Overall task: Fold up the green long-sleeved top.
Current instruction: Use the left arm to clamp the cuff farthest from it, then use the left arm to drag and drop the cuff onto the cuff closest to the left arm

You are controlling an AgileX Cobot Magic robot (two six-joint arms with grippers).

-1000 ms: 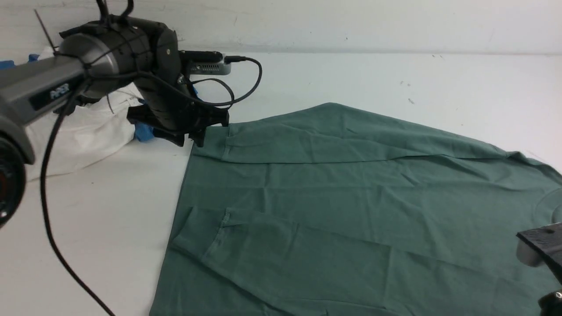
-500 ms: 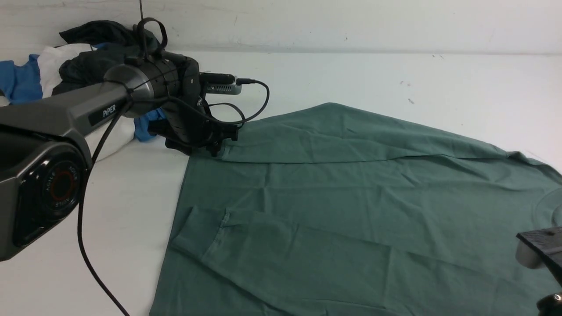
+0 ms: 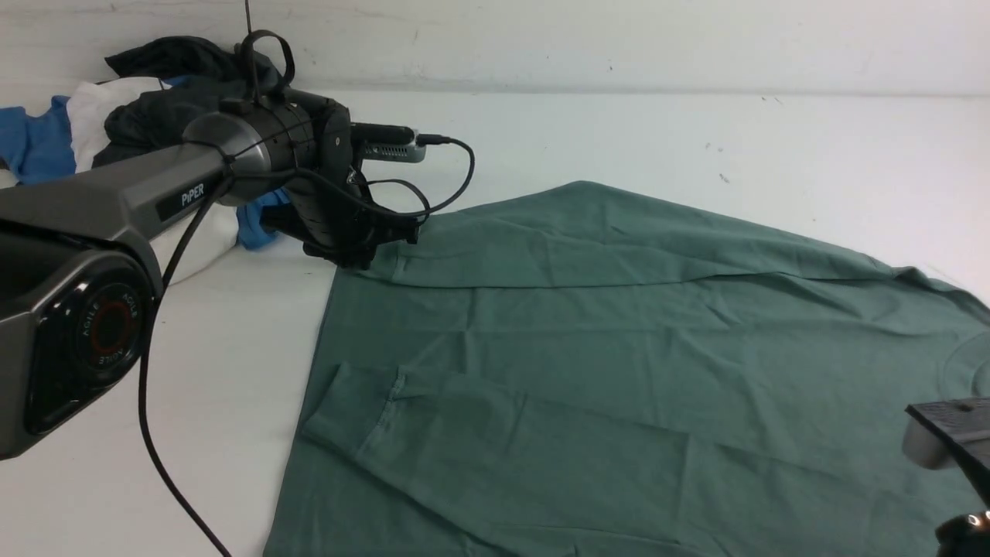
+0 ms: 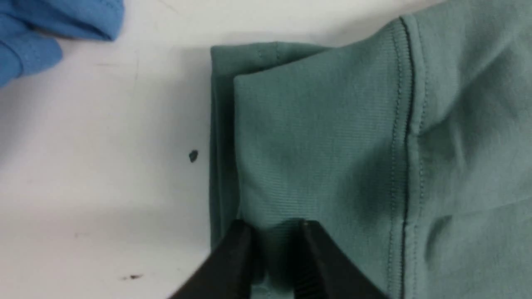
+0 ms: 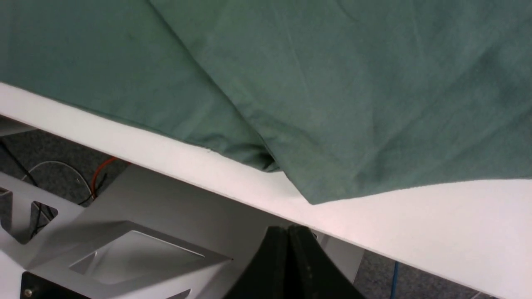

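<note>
Since half a second ago the left gripper (image 3: 362, 254) has lowered onto the far-left corner of the green long-sleeved top (image 3: 619, 348); the rest of the garment lies unchanged.

Nearest, at the right, the right gripper (image 5: 288, 233) sits at the worktop's (image 3: 193, 371) near edge. Its jaws are pressed fully together and hold nothing. The top's near hem lies close to that edge.

The top lies spread flat across the middle and right of the worktop. The near sleeve (image 3: 479, 433) is folded across the body, with its cuff toward the left. The far sleeve (image 3: 557, 251) is folded in likewise.

At the far-left corner, the left gripper's jaws are closing around a fold of the top's layered edge.

Farthest left, a pile of clothes (image 3: 124, 116) rests against the back wall. A blue cloth (image 4: 41, 29) lies near that corner of the top but apart from it.
</note>
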